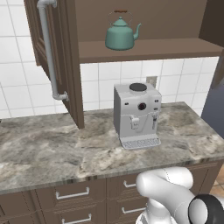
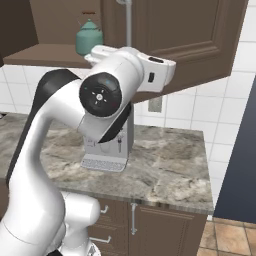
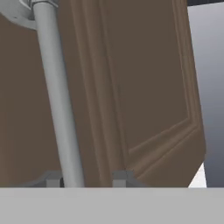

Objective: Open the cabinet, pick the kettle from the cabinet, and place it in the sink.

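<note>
End effector [image 3: 85, 180]: open wide, straddling the door handle [image 3: 57, 96] lower left | grip: you can't tell | kettle [image 1: 121, 33]: upper centre on open cabinet [image 1: 144, 48] shelf, upright.

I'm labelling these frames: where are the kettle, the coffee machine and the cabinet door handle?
kettle [image 1: 120, 37]: left base view, on its teal body.
coffee machine [image 1: 136, 114]: left base view, on its grey front face.
handle [image 3: 57, 100]: hand view, midway along the silver bar.
</note>
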